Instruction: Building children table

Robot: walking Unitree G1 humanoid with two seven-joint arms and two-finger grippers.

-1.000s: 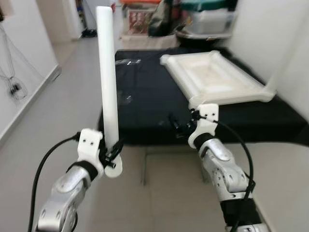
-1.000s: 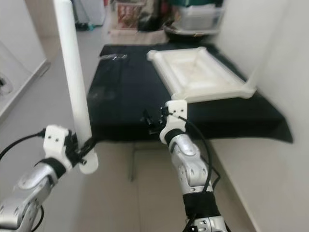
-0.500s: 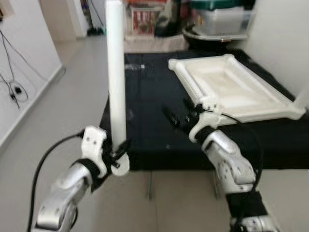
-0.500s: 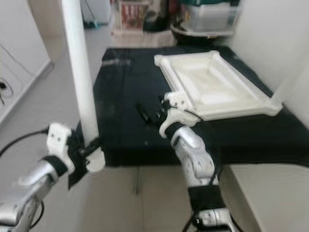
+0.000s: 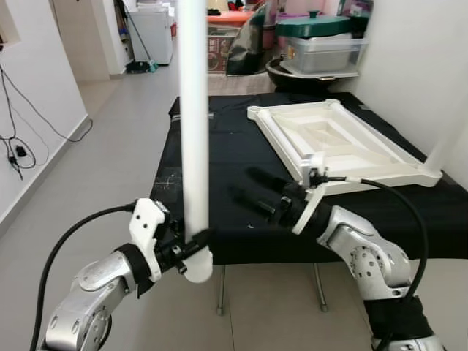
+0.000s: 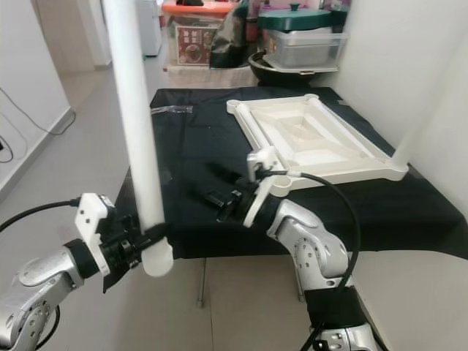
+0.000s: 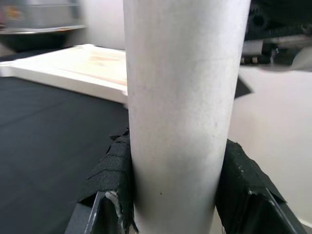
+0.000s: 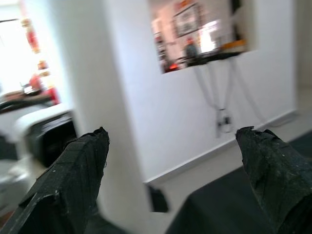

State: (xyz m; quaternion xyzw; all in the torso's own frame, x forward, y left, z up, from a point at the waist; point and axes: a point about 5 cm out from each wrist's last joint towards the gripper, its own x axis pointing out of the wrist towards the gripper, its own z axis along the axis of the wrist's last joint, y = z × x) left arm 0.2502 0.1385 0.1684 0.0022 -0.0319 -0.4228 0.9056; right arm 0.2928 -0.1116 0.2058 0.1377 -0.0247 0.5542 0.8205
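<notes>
A long white table leg stands upright in my left gripper, which is shut on its lower end in front of the black table. The wrist view shows the leg squeezed between both black pads. The white children's tabletop lies upside down on the black cloth, with one leg rising at its near right corner. My right gripper is open above the cloth's near edge, pointing left toward the held leg, with nothing between its fingers.
The black-covered table stands against the white wall on the right. Behind it sit storage boxes, a covered pot and a dark basin. Bare grey floor stretches along the left, with cables on the left wall.
The camera has come nearer the table. My left gripper carried the leg right and forward. My right gripper swung from pointing up to pointing left over the cloth's near edge.
</notes>
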